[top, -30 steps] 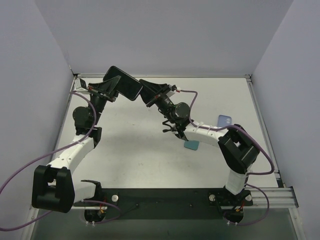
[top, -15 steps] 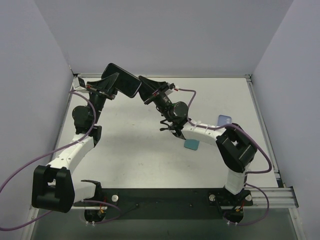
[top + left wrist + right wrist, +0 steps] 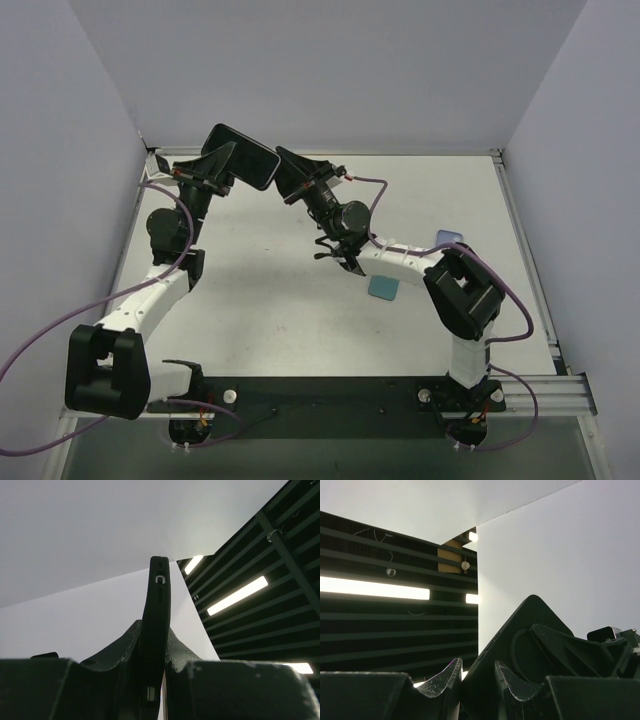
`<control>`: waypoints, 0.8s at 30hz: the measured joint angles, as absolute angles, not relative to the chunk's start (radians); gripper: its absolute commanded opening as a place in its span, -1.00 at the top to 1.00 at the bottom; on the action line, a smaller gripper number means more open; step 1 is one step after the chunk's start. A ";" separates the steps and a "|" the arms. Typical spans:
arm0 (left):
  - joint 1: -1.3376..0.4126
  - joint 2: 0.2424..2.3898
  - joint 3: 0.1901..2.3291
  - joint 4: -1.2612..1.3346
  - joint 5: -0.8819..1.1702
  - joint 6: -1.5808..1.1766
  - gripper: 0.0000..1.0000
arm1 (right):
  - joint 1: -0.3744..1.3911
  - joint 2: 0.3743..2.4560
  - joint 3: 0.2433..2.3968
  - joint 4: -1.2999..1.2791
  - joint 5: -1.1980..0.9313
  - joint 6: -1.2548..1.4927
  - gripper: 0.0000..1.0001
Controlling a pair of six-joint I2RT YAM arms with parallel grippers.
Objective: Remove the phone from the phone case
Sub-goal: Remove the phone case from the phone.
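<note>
- The left gripper (image 3: 228, 163) was clamped tight on the phone case (image 3: 248, 157), holding it up in the air over the far left corner of the table (image 3: 260, 310). On the left wrist cam the case sat edge-on between the fingers (image 3: 115, 655), squeezed from both flat sides.
- I couldn't tell the phone apart from the case in any view; it all read as one dark slab. So my guess is the phone hadn't come out at all, and I saw no gap or peeled lip either.
- The right gripper (image 3: 287, 178) was closed down on the case's other end. Its wrist cam showed a corner of the slab wedged between the two fingertips (image 3: 449, 672).
- So progress-wise: picked up and braced by both arms, that's done. The actual peeling or pushing apart was all left to do.
- Further right, a small teal thing (image 3: 383, 288) lay flat on the table, and a bluish thing (image 3: 449, 237) sat near the right edge. Couldn't make out what either was.
</note>
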State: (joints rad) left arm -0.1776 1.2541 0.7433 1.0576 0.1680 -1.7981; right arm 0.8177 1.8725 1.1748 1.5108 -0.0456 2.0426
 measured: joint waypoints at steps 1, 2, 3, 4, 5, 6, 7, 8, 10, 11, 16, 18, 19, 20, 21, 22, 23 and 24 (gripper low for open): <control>-0.178 1.257 0.747 1.058 0.167 -1.798 1.00 | 0.818 1.876 1.179 1.511 -0.041 2.043 1.00; -0.178 1.261 0.752 1.057 0.166 -1.798 1.00 | 0.818 1.878 1.183 1.511 -0.037 2.044 1.00; -0.178 1.262 0.755 1.057 0.166 -1.798 1.00 | 0.818 1.879 1.184 1.512 -0.033 2.045 1.00; -0.179 1.262 0.756 1.057 0.165 -1.799 1.00 | 0.818 1.879 1.186 1.512 -0.033 2.046 1.00; -0.180 1.262 0.759 1.057 0.163 -1.800 1.00 | 0.818 1.879 1.188 1.514 -0.032 2.046 1.00; -0.181 1.262 0.762 1.057 0.163 -1.799 1.00 | 0.818 1.879 1.188 1.515 -0.031 2.046 1.00; -0.181 1.263 0.765 1.056 0.163 -1.799 1.00 | 0.818 1.879 1.190 1.518 -0.030 2.047 1.00; -0.182 1.263 0.769 1.056 0.163 -1.799 1.00 | 0.818 1.879 1.194 1.519 -0.030 2.048 1.00; -0.182 1.263 0.776 1.057 0.161 -1.800 1.00 | 0.820 1.882 1.205 1.519 -0.030 2.049 1.00; -0.182 1.263 0.781 1.057 0.160 -1.800 1.00 | 0.820 1.884 1.210 1.520 -0.030 2.049 1.00; -0.183 1.263 0.794 1.057 0.151 -1.801 1.00 | 0.820 1.899 1.238 1.528 -0.030 2.053 1.00; -0.183 1.263 0.797 1.056 0.149 -1.801 1.00 | 0.820 1.904 1.245 1.532 -0.030 2.056 1.00; -0.183 1.263 0.799 1.056 0.149 -1.801 1.00 | 0.820 1.906 1.247 1.534 -0.030 2.057 1.00; -0.183 1.263 0.799 1.056 0.149 -1.801 1.00 | 0.820 1.906 1.248 1.535 -0.031 2.058 1.00; -0.183 1.263 0.799 1.056 0.149 -1.801 1.00 | 0.820 1.907 1.248 1.535 -0.032 2.058 1.00; -0.183 1.263 0.799 1.056 0.149 -1.802 1.00 | 0.820 1.907 1.249 1.535 -0.033 2.059 1.00; -0.183 1.262 0.799 1.056 0.149 -1.802 1.00 | 0.820 1.908 1.250 1.535 -0.034 2.059 1.00; -0.183 1.262 0.799 1.057 0.147 -1.802 1.00 | 0.820 1.908 1.252 1.534 -0.035 2.060 1.00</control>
State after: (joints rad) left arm -0.1825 1.2625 0.7990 1.0569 0.1471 -1.8023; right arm 0.8196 1.9083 1.2522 1.5345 -0.0345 2.0598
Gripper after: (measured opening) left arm 0.256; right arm 0.231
